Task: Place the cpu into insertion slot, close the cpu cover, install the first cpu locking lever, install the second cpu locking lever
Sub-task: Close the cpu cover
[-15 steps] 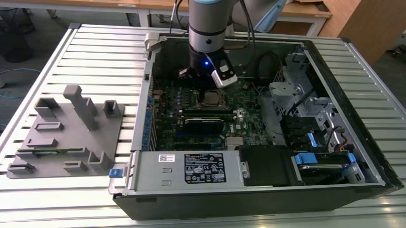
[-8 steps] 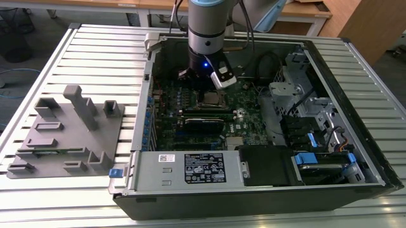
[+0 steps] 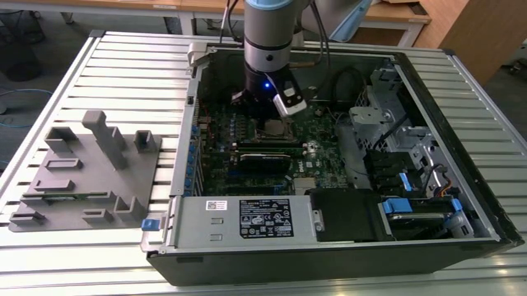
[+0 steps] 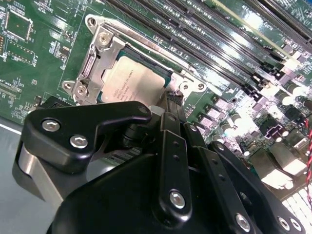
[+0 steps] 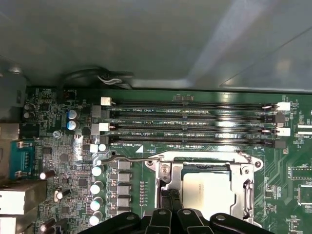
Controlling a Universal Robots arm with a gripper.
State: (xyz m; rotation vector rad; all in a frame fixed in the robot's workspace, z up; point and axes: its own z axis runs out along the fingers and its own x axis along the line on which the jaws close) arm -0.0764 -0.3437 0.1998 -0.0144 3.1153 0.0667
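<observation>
One pincer, tips pinched together, sits at the edge of the cover, just beside the seated chip.

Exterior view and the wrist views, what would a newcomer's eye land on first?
The robot arm reaching down into the open computer case on the slatted table draws the eye first. In both wrist views, the pale cpu sits framed by the silvery cpu cover, with the gripper at the cover's edge.
</observation>
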